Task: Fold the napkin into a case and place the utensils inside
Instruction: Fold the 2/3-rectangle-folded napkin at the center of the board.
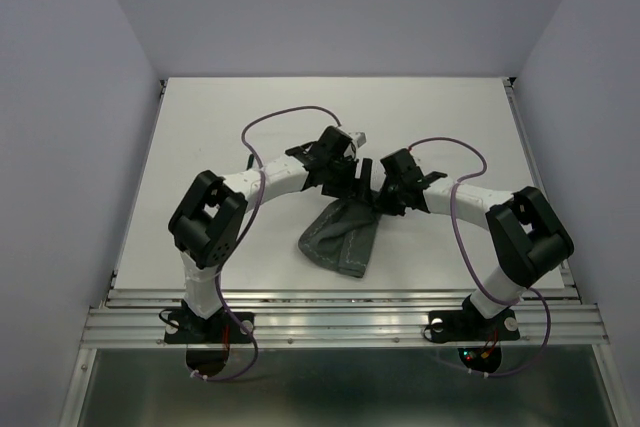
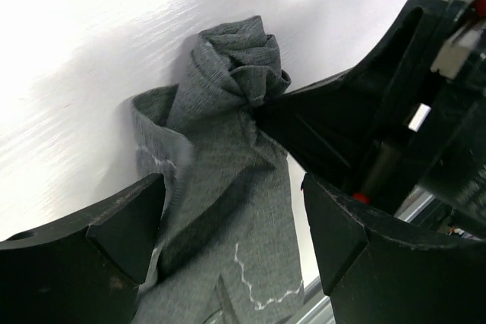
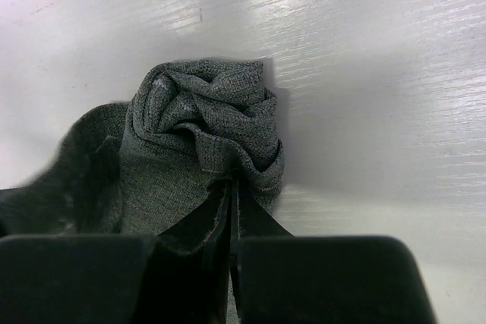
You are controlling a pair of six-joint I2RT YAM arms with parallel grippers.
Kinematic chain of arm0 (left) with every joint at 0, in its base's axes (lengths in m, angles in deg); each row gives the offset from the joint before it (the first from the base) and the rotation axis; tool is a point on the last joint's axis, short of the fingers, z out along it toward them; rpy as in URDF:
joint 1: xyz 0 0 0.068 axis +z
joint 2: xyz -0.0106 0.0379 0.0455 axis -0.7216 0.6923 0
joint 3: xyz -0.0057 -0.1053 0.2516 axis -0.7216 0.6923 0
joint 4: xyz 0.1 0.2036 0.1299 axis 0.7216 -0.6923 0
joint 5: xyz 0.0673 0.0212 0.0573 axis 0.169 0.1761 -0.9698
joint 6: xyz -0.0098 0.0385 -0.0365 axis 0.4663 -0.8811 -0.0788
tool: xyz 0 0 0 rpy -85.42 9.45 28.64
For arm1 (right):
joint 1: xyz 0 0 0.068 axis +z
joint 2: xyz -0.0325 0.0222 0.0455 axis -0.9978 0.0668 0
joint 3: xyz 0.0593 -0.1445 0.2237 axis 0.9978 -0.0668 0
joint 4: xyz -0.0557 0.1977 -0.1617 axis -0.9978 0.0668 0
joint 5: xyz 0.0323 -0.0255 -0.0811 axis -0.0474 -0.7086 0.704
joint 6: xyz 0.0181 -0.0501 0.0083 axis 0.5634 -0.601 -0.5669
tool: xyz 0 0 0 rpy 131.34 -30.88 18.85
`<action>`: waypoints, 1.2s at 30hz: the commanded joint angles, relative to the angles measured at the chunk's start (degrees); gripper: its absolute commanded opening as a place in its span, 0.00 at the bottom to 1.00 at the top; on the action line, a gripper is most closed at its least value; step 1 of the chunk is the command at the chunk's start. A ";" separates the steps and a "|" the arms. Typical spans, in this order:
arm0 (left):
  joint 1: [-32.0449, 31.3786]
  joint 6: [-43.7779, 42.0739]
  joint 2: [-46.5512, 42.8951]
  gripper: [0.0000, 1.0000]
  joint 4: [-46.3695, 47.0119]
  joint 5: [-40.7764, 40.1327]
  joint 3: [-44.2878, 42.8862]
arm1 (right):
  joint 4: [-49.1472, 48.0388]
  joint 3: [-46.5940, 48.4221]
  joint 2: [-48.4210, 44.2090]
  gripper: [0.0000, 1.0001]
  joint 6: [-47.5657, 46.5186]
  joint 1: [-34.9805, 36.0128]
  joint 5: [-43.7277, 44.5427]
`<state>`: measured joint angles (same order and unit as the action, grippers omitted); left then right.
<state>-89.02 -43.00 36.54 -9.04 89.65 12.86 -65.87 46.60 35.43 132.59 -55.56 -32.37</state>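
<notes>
Where top view hides tips, wrist views show right tool pinching napkin; left tool wide.

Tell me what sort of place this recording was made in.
Most likely a robot test cell in a lab, not a home: a white table boxed in by plain pale walls, the left arm and right arm bolted to an aluminium rail, a crumpled napkin as the work piece.

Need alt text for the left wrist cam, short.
Crumpled grey-green napkin on the white table, its bunched far end pinched by the shut right gripper reaching in from the right. The left gripper stands open in the foreground, a finger either side of the cloth.
</notes>
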 commanded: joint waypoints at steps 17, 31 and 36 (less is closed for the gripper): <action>7.05 9.36 -16.87 0.91 -2.78 -11.27 12.91 | -0.39 0.46 -0.35 0.03 0.78 -0.99 0.26; 6.62 19.39 -44.55 0.86 2.40 -0.21 39.38 | -0.04 2.21 -1.41 0.03 1.57 -1.51 0.17; 3.11 16.22 -44.84 0.89 2.94 1.38 42.03 | 0.05 2.56 -1.49 0.04 1.83 -1.52 -0.01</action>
<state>-84.16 -25.30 -7.64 -8.98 87.31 54.19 -66.00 47.11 35.43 133.74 -56.57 -33.00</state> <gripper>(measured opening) 0.888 0.036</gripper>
